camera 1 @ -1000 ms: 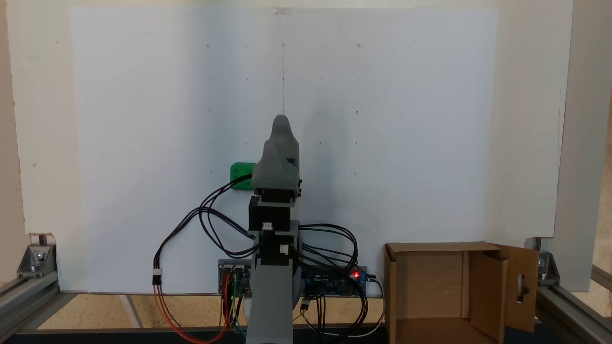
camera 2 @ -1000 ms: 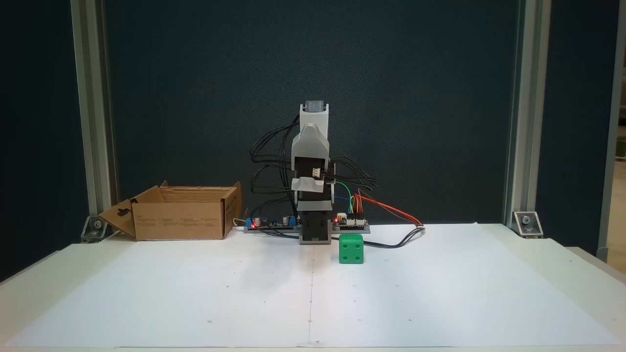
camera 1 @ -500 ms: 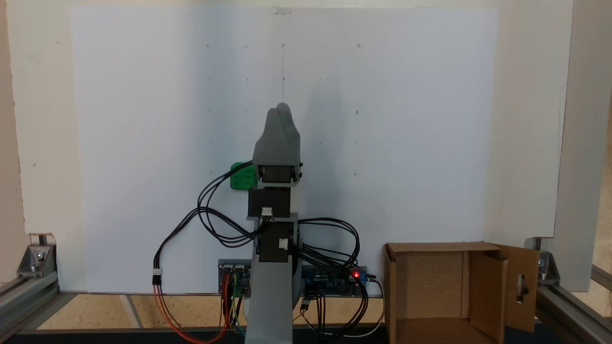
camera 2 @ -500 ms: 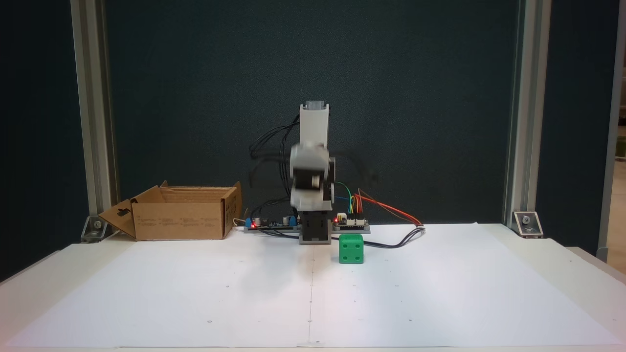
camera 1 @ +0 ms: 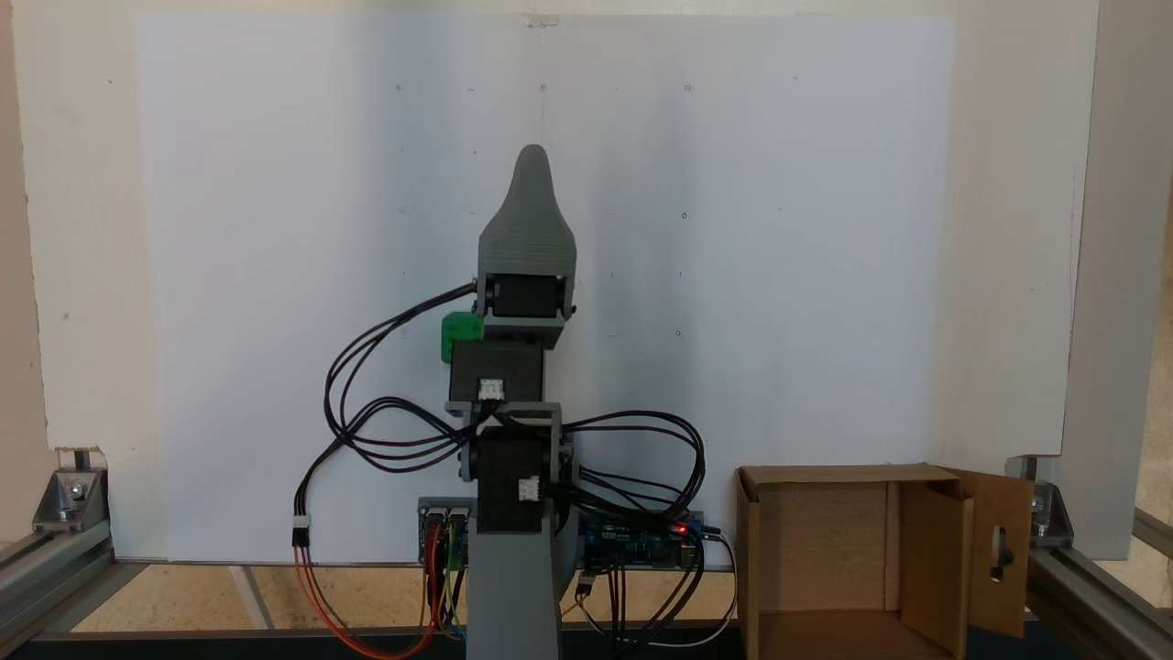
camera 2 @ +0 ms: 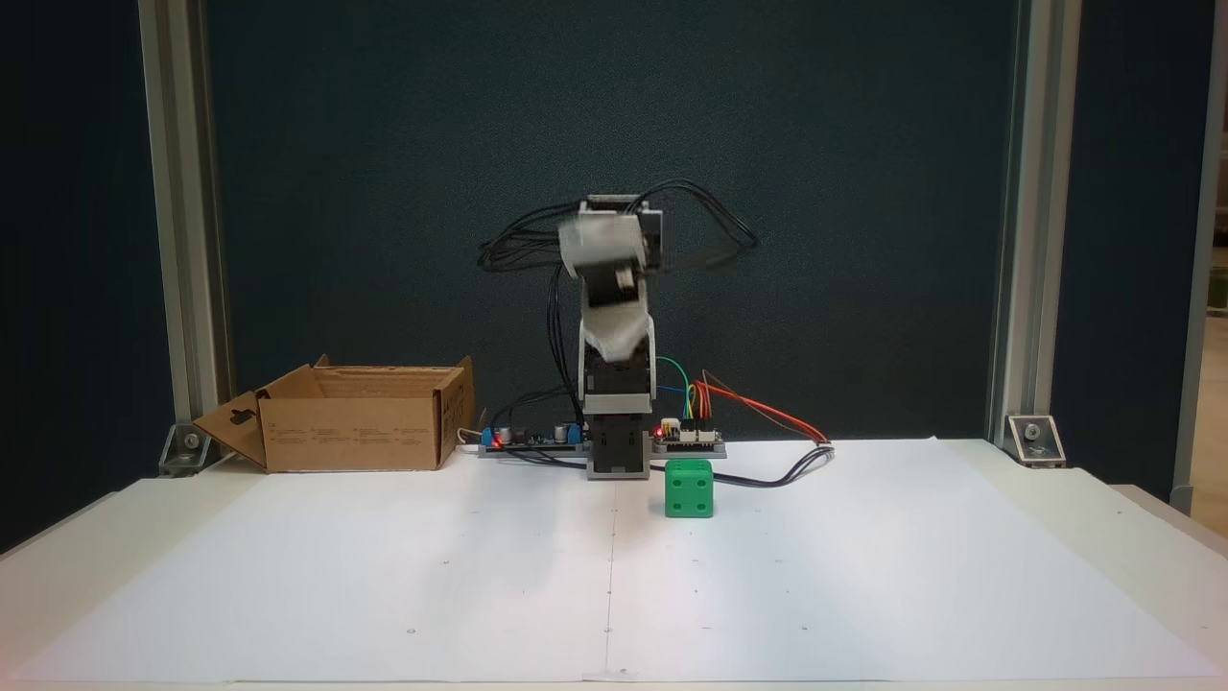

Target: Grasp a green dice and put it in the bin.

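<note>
Grey end effector (camera 1: pixel 533 160) up high and pointing out over the white paper, tip reading as a single point, so whether its jaws are apart I cannot tell. Small bright green dice with rounded corners (camera 2: pixel 690 488) sits on the bench close to the arm's base, low and to the right of it in this front view, half-hidden behind the arm (camera 1: pixel 461 335) from the rear. Judging from here, the reach must drop and pull back. Brown cardboard bin (camera 2: pixel 357 419) waits on the base's other side.
</note>
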Motion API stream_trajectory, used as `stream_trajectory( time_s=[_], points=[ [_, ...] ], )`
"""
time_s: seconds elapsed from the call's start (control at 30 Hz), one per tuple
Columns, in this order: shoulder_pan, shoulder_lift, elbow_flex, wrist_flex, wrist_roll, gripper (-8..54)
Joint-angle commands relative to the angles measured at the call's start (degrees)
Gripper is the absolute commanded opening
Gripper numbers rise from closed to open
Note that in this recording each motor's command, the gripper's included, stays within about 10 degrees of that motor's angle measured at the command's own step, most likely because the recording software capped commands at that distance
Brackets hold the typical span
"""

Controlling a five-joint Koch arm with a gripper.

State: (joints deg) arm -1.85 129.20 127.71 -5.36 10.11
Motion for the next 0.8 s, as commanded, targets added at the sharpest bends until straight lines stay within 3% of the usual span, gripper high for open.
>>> stream_trajectory(
  time_s=[0.0, 0.3, 0.6, 0.77],
  points=[
    [-1.8, 1.1, -2.5, 9.2, 4.7, 42.2],
    [-11.7, -8.3, -20.6, 43.2, 12.6, 42.4],
    [-25.3, -13.6, -26.6, 73.7, 23.8, 42.4],
    [-29.6, -14.2, -27.5, 74.7, 27.4, 42.5]
  ],
)
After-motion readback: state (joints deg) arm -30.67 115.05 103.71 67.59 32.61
